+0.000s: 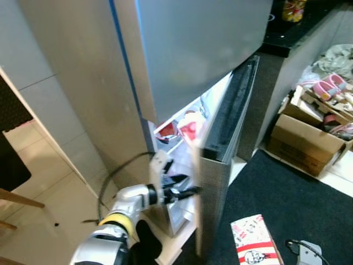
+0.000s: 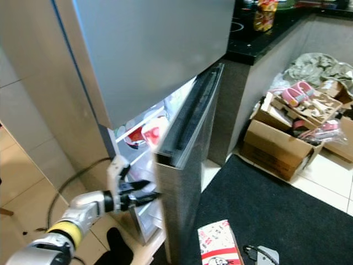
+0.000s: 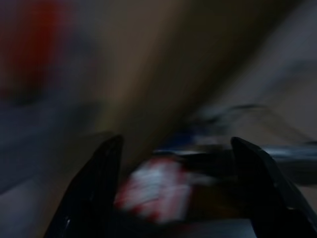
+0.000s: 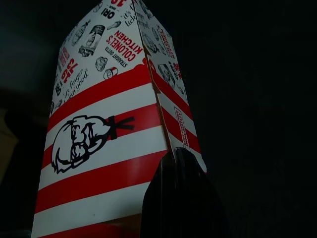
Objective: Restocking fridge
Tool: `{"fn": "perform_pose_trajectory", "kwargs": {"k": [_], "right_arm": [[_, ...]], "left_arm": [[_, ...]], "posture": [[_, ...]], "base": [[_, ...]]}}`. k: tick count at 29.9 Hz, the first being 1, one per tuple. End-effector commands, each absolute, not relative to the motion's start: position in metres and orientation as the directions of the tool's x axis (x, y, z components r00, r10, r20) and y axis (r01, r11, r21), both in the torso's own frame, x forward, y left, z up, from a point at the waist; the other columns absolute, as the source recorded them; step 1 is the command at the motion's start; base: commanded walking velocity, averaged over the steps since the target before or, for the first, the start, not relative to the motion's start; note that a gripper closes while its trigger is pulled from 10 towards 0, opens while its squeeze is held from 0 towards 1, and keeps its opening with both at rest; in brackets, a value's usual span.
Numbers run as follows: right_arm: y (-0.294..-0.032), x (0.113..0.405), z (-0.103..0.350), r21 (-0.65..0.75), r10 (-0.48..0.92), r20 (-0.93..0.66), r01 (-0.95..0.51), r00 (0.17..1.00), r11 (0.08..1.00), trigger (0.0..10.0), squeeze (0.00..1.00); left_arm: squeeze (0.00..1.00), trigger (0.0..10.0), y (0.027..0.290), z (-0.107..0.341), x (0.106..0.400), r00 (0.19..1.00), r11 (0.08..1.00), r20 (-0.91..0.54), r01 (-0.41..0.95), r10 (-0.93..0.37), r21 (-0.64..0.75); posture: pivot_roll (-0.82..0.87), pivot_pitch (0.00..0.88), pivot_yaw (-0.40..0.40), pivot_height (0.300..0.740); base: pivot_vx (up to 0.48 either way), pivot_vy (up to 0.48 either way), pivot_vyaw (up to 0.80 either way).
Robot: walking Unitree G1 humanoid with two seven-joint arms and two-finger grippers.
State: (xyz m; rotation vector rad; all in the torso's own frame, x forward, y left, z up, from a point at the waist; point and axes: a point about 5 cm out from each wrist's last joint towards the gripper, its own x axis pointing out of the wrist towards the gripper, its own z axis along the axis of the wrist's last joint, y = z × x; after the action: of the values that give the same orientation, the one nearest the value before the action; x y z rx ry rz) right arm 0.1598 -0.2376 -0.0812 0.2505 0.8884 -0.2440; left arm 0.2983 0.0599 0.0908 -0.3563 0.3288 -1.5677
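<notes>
Red-and-white striped fast-food box (image 4: 106,144) sits low at the bottom of the head views, over the black mat (image 1: 298,204), to the right of the fridge door. In the right wrist view a black finger (image 4: 178,198) lies against the box's lower edge; box looks held by the right gripper, but its second finger is hidden, so can't tell for sure whether the grip is closed.

Fridge (image 1: 187,61) stands ahead, grey, lower door (image 2: 185,160) swung open toward the robot, edge-on. Lit shelves inside carry red and white packets (image 1: 185,128), too small to read.

Left gripper (image 1: 185,193) reaches into the gap beside the door's inner edge, fingers spread apart, nothing between them. Left wrist view is blurred; two black fingers (image 3: 94,188) stand wide apart with a red-white smear between.

Black cable (image 1: 118,174) loops in the air from the left gripper back to the left arm. Right of the mat, a cardboard box (image 2: 278,146) with pink shoes (image 2: 298,91) on top. Black kitchen countertop (image 2: 259,38) behind, with a yellow-red container (image 2: 263,14) on it.
</notes>
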Motion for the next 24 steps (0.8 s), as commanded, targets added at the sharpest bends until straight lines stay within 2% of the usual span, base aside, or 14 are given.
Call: {"fn": "perform_pose_trajectory", "kwargs": {"k": [1,3,4,5,13,14,15,16,17,18,20,21,23,24], "right_arm": [[-0.238,0.154,-0.084,0.106,-0.104,-0.799,0.309,0.592,0.945,10.0,0.00],[-0.238,0.154,-0.084,0.106,-0.104,-0.799,0.309,0.592,0.945,10.0,0.00],[-0.237,0.154,-0.084,0.107,-0.103,-0.799,0.308,0.593,0.945,10.0,0.00],[-0.237,0.154,-0.084,0.107,-0.103,-0.799,0.308,0.593,0.945,10.0,0.00],[-0.233,0.151,-0.086,0.112,-0.088,-0.807,0.298,0.584,0.948,10.0,0.00],[-0.233,0.151,-0.086,0.112,-0.087,-0.807,0.297,0.583,0.948,10.0,0.00],[-0.233,0.151,-0.086,0.112,-0.087,-0.807,0.297,0.583,0.948,10.0,0.00],[-0.233,0.151,-0.086,0.112,-0.085,-0.808,0.294,0.583,0.949,10.0,0.00],[-0.232,0.151,-0.086,0.111,-0.085,-0.809,0.293,0.582,0.950,10.0,0.00],[-0.232,0.151,-0.086,0.111,-0.085,-0.809,0.293,0.582,0.950,10.0,0.00],[-0.232,0.151,-0.086,0.111,-0.085,-0.808,0.293,0.583,0.950,10.0,0.00],[-0.232,0.151,-0.086,0.111,-0.085,-0.808,0.293,0.583,0.950,10.0,0.00],[-0.231,0.152,-0.086,0.114,-0.085,-0.806,0.296,0.585,0.948,10.0,0.00],[-0.231,0.152,-0.086,0.114,-0.085,-0.806,0.296,0.585,0.948,10.0,0.00]], "left_arm": [[0.00,10.0,0.050,0.099,0.282,-0.166,-0.195,0.104,0.854,-0.981,-0.482],[0.00,10.0,0.050,0.099,0.282,-0.166,-0.195,0.104,0.854,-0.981,-0.482],[0.00,10.0,0.047,0.101,0.275,-0.207,-0.243,0.128,0.839,-0.970,-0.487],[0.00,10.0,0.047,0.101,0.275,-0.207,-0.243,0.128,0.839,-0.970,-0.487],[0.00,10.0,0.053,0.087,0.274,-0.079,-0.113,0.089,0.859,-0.993,-0.499],[0.00,10.0,0.055,0.086,0.275,-0.018,-0.051,0.073,0.874,-0.997,-0.482],[0.00,10.0,0.055,0.086,0.275,-0.018,-0.051,0.073,0.874,-0.997,-0.482],[0.00,10.0,0.058,0.083,0.282,0.150,0.117,0.038,0.885,-0.988,-0.451],[0.00,10.0,0.060,0.082,0.285,0.206,0.173,0.029,0.881,-0.978,-0.441],[0.00,10.0,0.060,0.082,0.285,0.206,0.173,0.029,0.881,-0.978,-0.441],[0.00,10.0,0.066,0.079,0.290,0.314,0.279,0.011,0.860,-0.949,-0.426],[0.00,10.0,0.066,0.079,0.290,0.314,0.279,0.011,0.860,-0.949,-0.426],[0.00,10.0,0.075,0.073,0.293,0.406,0.374,-0.013,0.829,-0.914,-0.417],[0.00,10.0,0.075,0.073,0.293,0.406,0.374,-0.013,0.829,-0.914,-0.417]], "posture": [[-0.09,0.079,0.053,0.740],[-0.09,0.079,0.053,0.740],[-0.09,0.076,0.057,0.740],[-0.09,0.076,0.057,0.740],[-0.08,0.067,0.054,0.740],[-0.08,0.067,0.054,0.740],[-0.08,0.067,0.054,0.740],[-0.08,0.067,0.054,0.740],[-0.08,0.067,0.054,0.740],[-0.08,0.067,0.054,0.740],[-0.08,0.074,0.052,0.740],[-0.08,0.074,0.052,0.740],[-0.08,0.075,0.053,0.740],[-0.08,0.075,0.053,0.740]], "base": [[0.000,0.000,0.00],[0.000,0.000,0.00],[0.000,0.000,0.00],[0.000,0.000,0.00],[0.000,0.000,0.00],[0.000,0.000,0.00],[0.000,0.000,0.00],[0.000,0.000,0.00],[0.000,0.000,0.00],[0.000,0.000,0.00],[0.000,0.000,0.00],[0.000,0.000,0.00],[0.000,0.000,0.00],[0.000,0.000,0.00]]}}
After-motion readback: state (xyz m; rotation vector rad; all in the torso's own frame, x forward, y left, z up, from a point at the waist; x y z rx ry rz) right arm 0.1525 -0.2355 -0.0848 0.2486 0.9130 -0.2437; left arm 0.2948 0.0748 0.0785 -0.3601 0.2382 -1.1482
